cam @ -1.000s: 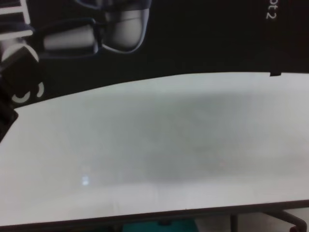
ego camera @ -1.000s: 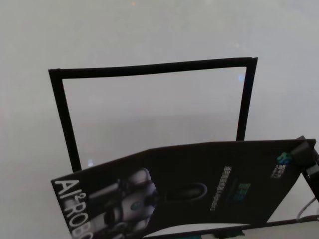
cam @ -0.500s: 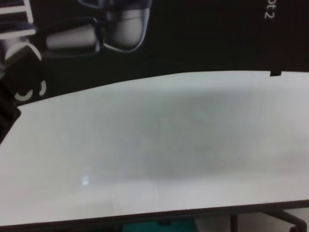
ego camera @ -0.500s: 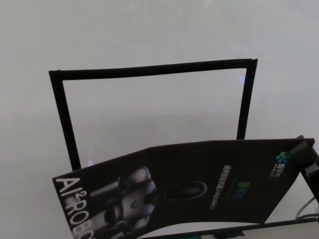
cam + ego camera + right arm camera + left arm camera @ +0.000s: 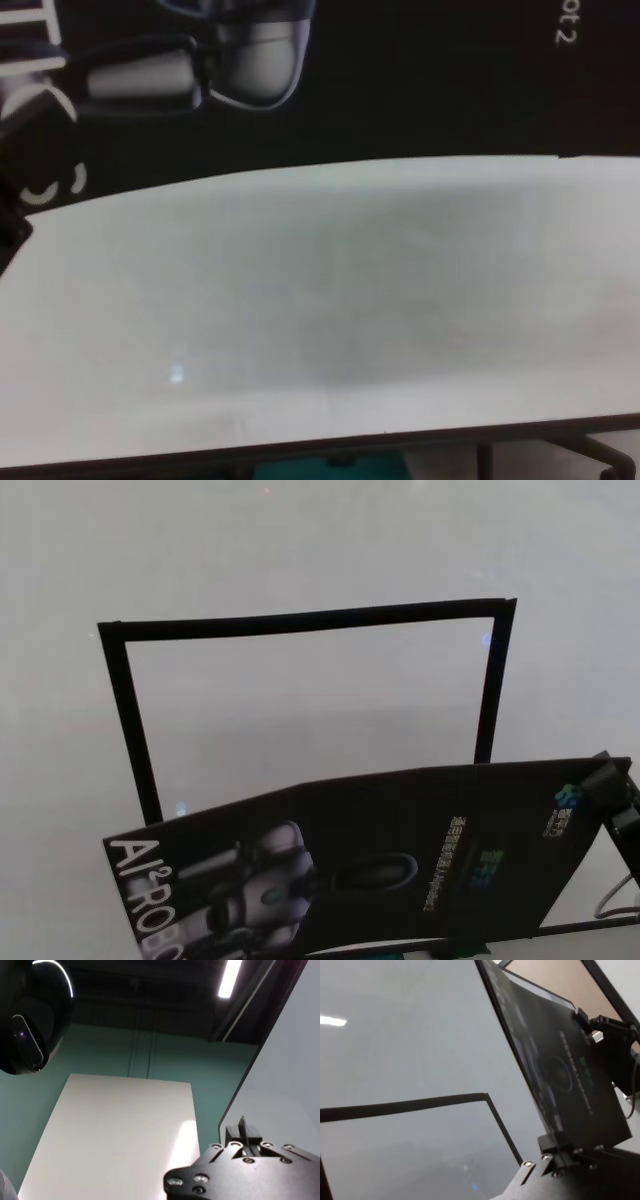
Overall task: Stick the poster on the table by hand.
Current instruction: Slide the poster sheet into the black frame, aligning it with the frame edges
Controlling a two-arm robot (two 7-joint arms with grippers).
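White and glossy, the tabletop (image 5: 300,550) fills the head view, marked with one black rectangular outline (image 5: 300,620) whose near side is hidden behind the poster (image 5: 400,860). One poster shows, a glossy black sheet held above the tabletop between two tools, bowed upward along its far edge, with the robot picture and white lettering at its left end.

The right tool (image 5: 612,792) sits at the sheet's right corner in the head view. From the left wrist view it appears farther off, clamped on that far corner, while the left tool (image 5: 565,1152) is pinched shut on the near corner. The right wrist view shows the right tool's (image 5: 243,1135) short fingers closed on the sheet's thin edge, seen from its pale back side, with the ceiling beyond.

The chest view best shows the tabletop's dark near edge (image 5: 300,450) and a bare strip below the poster's lower border, where the left tool is a dark shape at the left margin.
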